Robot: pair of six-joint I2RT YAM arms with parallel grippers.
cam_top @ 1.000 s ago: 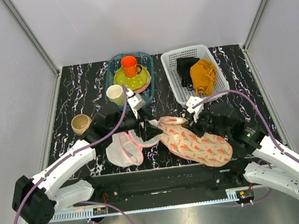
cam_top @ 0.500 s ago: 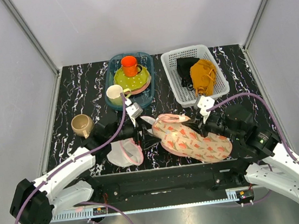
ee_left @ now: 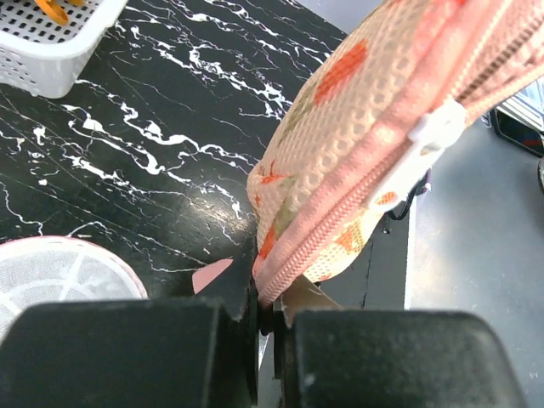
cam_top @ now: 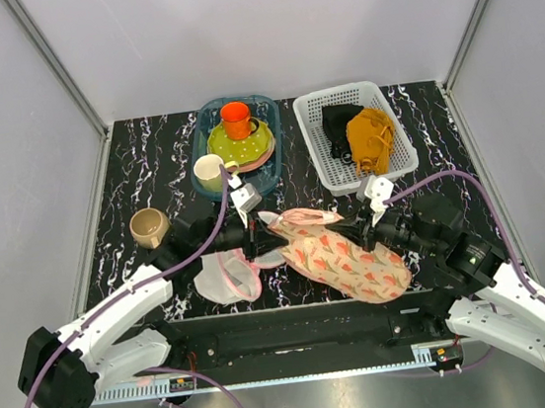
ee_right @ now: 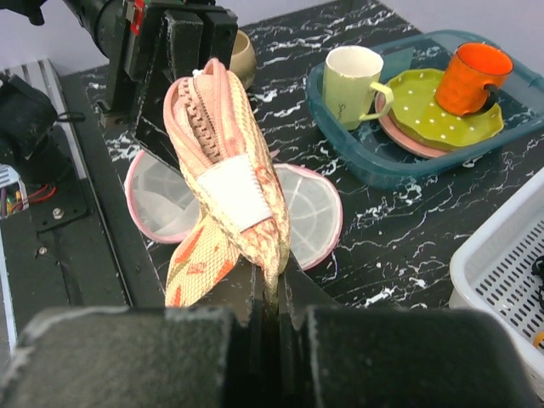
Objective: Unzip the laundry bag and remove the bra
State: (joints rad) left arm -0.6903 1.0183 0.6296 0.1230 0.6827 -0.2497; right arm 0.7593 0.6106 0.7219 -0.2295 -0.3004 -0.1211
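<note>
The left end effector [ee_left: 268, 308] is clenched on the pink zip edge of the laundry bag [ee_left: 357, 127], its two black fingers pressed together with the fabric pinched between them; the white zip pull [ee_left: 433, 132] sits further along that same edge, and the zip looks closed on the stretch that shows. The right end effector [ee_right: 270, 308] is also clamped tight, gripping a fold at the bag's lower edge, so that the bag [ee_right: 225, 195] stands up on edge with its zip teeth on top and a white label [ee_right: 234, 191] facing the right wrist camera. From above, the laundry bag [cam_top: 343, 255] lies slantwise across the front middle of the tabletop [cam_top: 147, 150], held between the left end effector [cam_top: 259, 231] at its left tip and the right end effector [cam_top: 363, 229] on its far side. A round white mesh pouch [cam_top: 224, 278] with a pink rim lies on the tabletop just beside and partly under the bag's left end. Behind, a blue tray [cam_top: 275, 134] holds an orange cup [cam_top: 235, 119], a green dotted plate [cam_top: 249, 147] and a cream mug [cam_top: 210, 173]. A white basket [cam_top: 319, 158] holds a black garment [cam_top: 339, 119] and a mustard garment [cam_top: 370, 137]. A beige cup [cam_top: 148, 226] stands alone at the left.
</note>
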